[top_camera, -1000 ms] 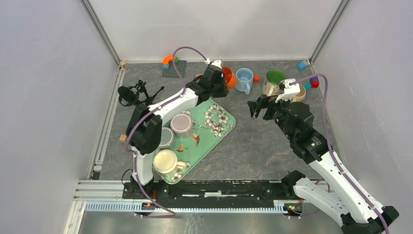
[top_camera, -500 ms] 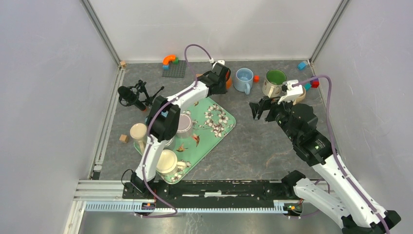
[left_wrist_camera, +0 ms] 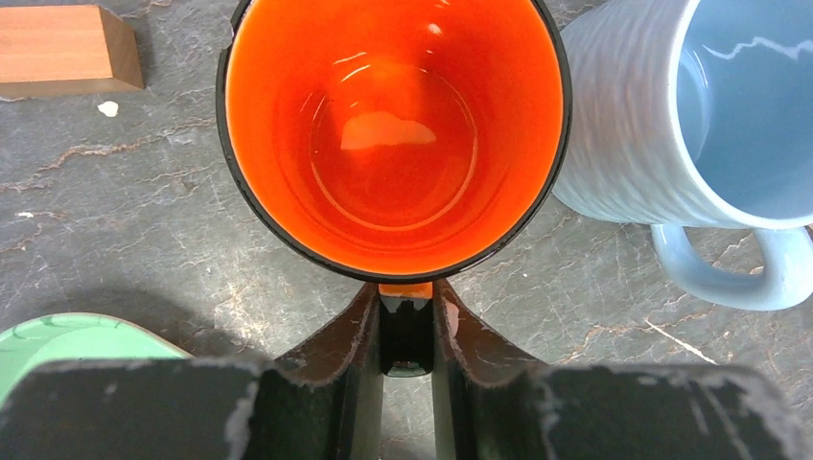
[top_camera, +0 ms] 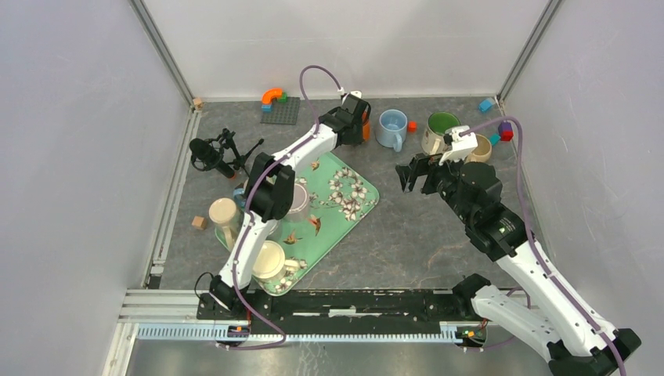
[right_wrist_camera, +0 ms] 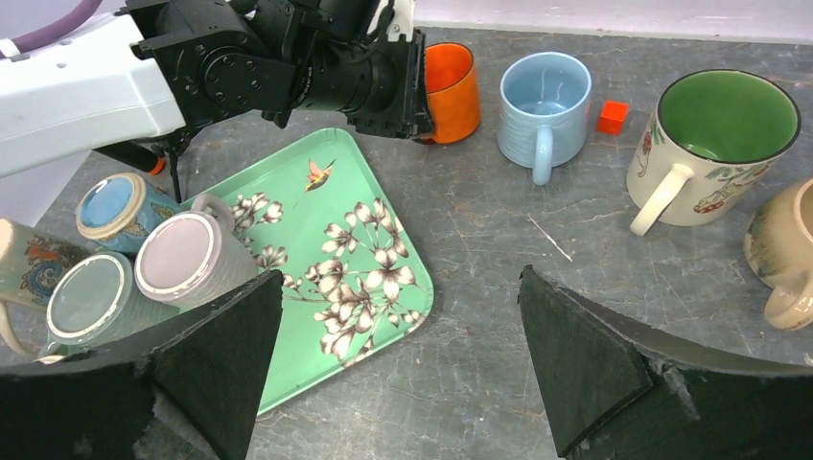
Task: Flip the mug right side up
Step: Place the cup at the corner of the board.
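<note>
Orange mug (left_wrist_camera: 393, 134) is mouth-up at the far edge of the table (left_wrist_camera: 115, 211), just left of the blue mug (left_wrist_camera: 671, 115). Left gripper (left_wrist_camera: 405, 297) is clamped on its handle; right gripper (right_wrist_camera: 393, 287) is spread wide. We should check the base sits flat, release gently, then back straight off.

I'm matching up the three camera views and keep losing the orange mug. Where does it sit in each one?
Top external: orange mug, far centre, only a sliver showing.
Left wrist: fills the upper middle, mouth toward the camera, handle between the fingers.
Right wrist: top centre, upright.
Shared landmark: the light blue mug, next to it in every view.
</note>
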Robot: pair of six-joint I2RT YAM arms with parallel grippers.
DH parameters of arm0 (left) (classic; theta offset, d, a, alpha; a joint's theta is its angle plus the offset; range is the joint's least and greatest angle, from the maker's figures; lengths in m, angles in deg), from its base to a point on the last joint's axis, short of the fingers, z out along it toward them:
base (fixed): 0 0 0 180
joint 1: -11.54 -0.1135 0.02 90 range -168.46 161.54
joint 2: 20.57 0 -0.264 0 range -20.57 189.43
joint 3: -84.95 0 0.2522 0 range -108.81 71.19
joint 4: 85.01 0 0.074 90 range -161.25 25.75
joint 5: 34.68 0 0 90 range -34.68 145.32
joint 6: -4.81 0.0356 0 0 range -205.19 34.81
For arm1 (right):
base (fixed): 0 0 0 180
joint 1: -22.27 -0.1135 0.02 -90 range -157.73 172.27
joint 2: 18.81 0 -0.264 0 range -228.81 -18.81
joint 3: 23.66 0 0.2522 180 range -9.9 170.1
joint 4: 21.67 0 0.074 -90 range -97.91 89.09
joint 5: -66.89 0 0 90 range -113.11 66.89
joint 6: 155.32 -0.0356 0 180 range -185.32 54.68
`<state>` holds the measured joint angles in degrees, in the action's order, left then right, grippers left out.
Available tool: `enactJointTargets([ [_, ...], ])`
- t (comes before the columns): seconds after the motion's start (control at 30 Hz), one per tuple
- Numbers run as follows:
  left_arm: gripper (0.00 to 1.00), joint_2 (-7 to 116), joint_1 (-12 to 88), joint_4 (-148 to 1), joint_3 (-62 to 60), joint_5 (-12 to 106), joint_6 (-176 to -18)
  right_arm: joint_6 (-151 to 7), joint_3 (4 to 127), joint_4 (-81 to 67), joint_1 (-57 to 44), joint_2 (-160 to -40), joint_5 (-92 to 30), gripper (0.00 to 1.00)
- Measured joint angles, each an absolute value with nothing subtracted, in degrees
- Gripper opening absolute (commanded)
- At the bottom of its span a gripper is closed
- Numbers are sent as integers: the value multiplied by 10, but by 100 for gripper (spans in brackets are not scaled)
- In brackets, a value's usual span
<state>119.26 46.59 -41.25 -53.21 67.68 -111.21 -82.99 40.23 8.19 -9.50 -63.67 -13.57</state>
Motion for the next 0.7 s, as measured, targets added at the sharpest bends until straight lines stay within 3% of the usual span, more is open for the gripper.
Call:
enactJointTargets([
  [0.07, 13, 1196, 466, -409, -539, 677, -1111, -830, 402, 79, -95, -640, -139, 98],
  [0.27, 46, 1199, 466, -401, -548, 672, -1110, -830, 402, 76, -95, -645, -141, 98],
  [0.53, 59, 1199, 465, -401, -553, 668, -1105, -830, 401, 72, -95, -644, -141, 98],
  [0.7, 73, 1199, 465, -401, -553, 666, -1102, -830, 401, 72, -95, -643, -141, 98],
])
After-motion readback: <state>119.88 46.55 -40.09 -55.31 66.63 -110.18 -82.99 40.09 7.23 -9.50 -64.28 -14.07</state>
